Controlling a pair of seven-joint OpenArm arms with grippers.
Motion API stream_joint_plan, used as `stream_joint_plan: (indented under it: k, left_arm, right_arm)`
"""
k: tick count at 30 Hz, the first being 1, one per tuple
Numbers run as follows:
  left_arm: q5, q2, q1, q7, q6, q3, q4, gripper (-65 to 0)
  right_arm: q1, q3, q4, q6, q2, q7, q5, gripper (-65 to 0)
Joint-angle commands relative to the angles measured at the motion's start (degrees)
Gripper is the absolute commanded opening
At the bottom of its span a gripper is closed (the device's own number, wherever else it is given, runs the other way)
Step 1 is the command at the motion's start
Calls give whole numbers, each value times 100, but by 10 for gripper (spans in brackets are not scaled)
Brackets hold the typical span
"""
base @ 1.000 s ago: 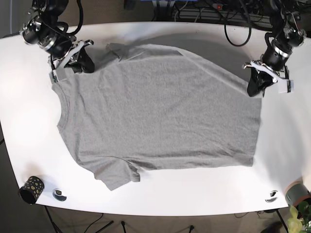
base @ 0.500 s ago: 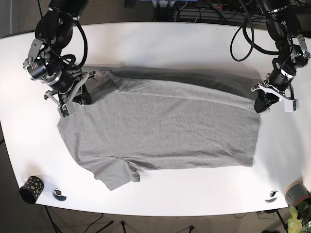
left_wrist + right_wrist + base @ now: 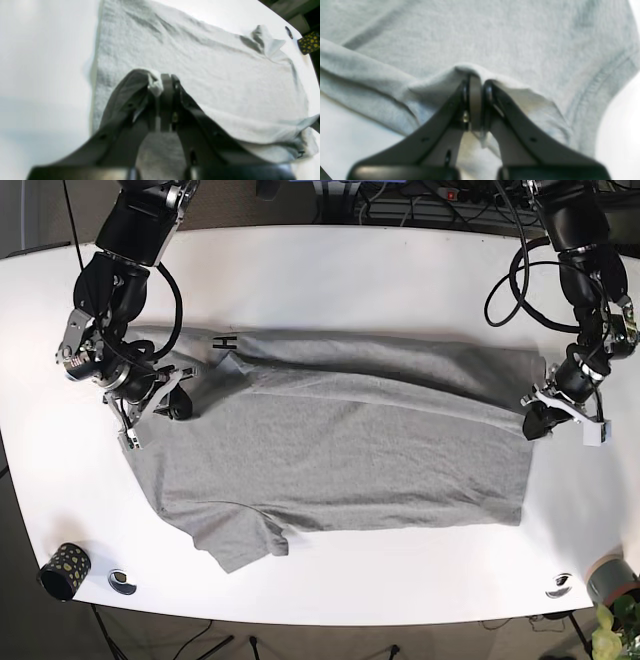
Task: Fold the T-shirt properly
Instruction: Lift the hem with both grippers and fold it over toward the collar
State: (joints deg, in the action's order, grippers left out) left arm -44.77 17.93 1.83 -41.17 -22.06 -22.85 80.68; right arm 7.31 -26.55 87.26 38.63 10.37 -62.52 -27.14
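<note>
Grey fabric is pinched in both pincers. Left pincer (image 3: 163, 85) is clamped on a bunched edge of the shirt (image 3: 340, 450); in the base view it sits at the shirt's right edge (image 3: 537, 420). Right pincer (image 3: 476, 82) is closed on a fold near the collar, at the shirt's left side in the base view (image 3: 165, 402). Shirt lies on the white bench (image 3: 330, 260), top edge folded over toward the middle, one sleeve (image 3: 240, 535) flat at lower left. Base and left wrist views show the neck label. A spotted cup (image 3: 64, 568) stands at the bench's lower-left corner; contents not visible. Left wrist view catches it blurred at top right (image 3: 310, 42).
</note>
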Motion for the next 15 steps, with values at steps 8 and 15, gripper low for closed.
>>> stream_joint_plan:
  k: [8,15]
  left_arm:
    - [-81,532,393,279,-31,320,-741,-650]
    - [69,646,807,306,-31,637,-1137,-264]
  right_arm:
    - [557,-22,-748,-17,224,577,-113,-650]
    - [900,-22,-1082,-43,251,797,-113,-260]
